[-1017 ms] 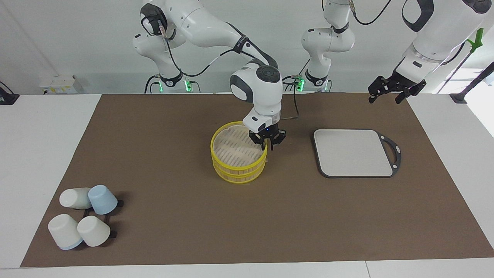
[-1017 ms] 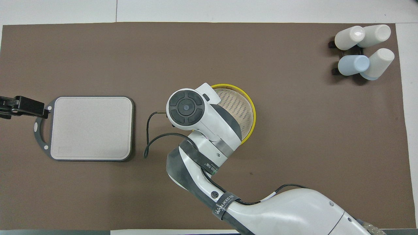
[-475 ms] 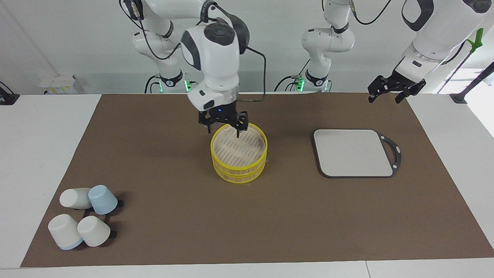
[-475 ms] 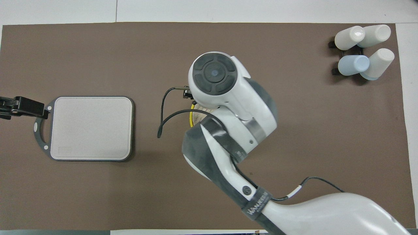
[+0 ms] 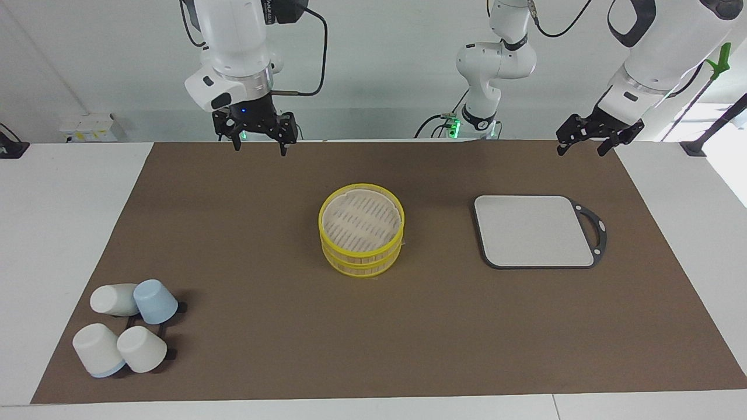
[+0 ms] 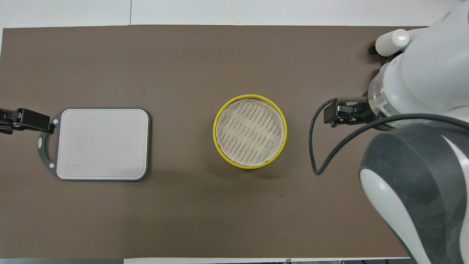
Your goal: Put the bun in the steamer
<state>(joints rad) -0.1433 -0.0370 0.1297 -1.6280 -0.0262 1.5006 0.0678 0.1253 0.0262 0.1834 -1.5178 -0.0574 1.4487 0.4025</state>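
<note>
The steamer (image 5: 361, 236) stands at the middle of the brown mat, a round bamboo basket with yellow rims; its slatted pale top shows in the overhead view (image 6: 250, 131). No bun shows in either view. My right gripper (image 5: 259, 143) is open and empty, raised over the mat, toward the right arm's end, well clear of the steamer. In the overhead view it shows to the right of the steamer. My left gripper (image 5: 582, 147) is open and empty, waiting in the air over the mat at the left arm's end.
A flat grey cutting board (image 5: 533, 230) with a black handle lies beside the steamer toward the left arm's end, also in the overhead view (image 6: 102, 143). Several white and pale-blue cups (image 5: 125, 326) lie on a black rack at the mat's corner farthest from the robots, at the right arm's end.
My right gripper has risen from the steamer's rim and swung away toward its own base, up and clear of the basket. The steamer now shows whole. The left arm has not moved.
</note>
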